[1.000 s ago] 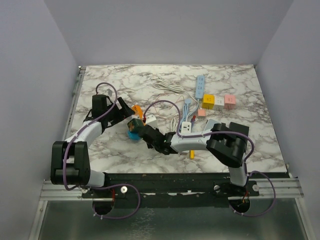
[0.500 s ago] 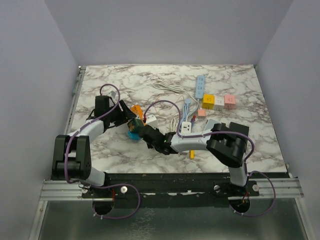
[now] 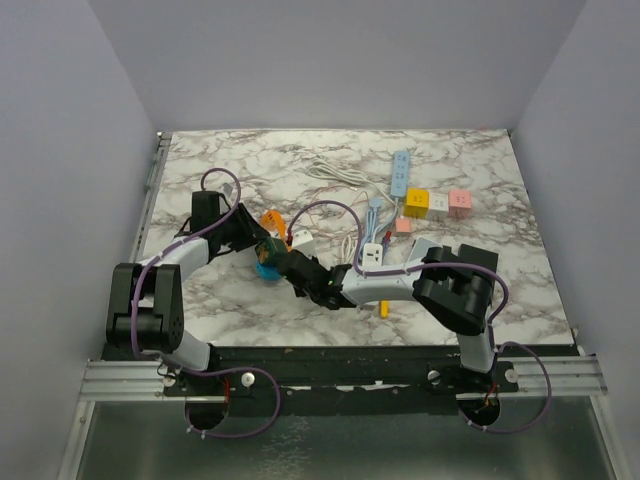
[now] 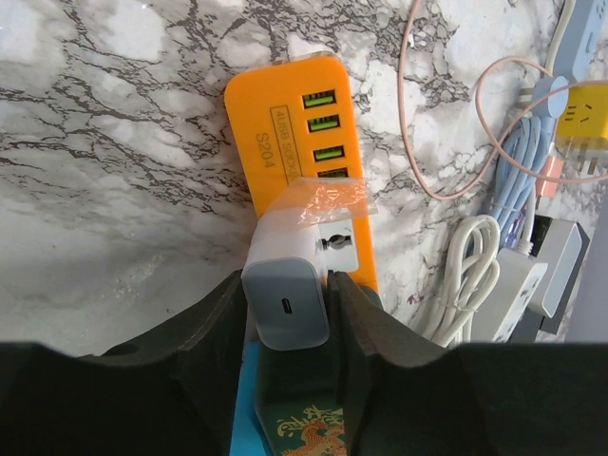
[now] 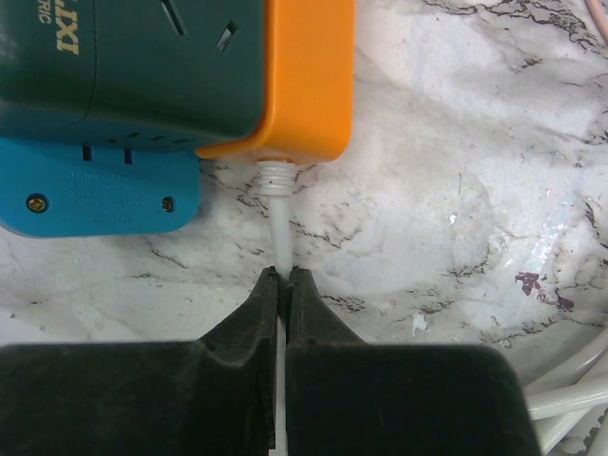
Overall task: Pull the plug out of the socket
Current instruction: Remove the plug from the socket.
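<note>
White plug seated midway along the orange socket strip, clamped on both sides by left gripper. Right gripper pinched together on the strip's white cord, just off the strip's end.

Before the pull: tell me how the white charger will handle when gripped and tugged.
The charger looks rigid and smooth, so the left fingers may slip. The orange strip seems light and may lift with it unless the right gripper pinching its cord anchors it.

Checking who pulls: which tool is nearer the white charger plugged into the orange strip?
Left. The left tool straddles the white charger; the right tool pinches the orange strip's white cord, off the charger.
</note>
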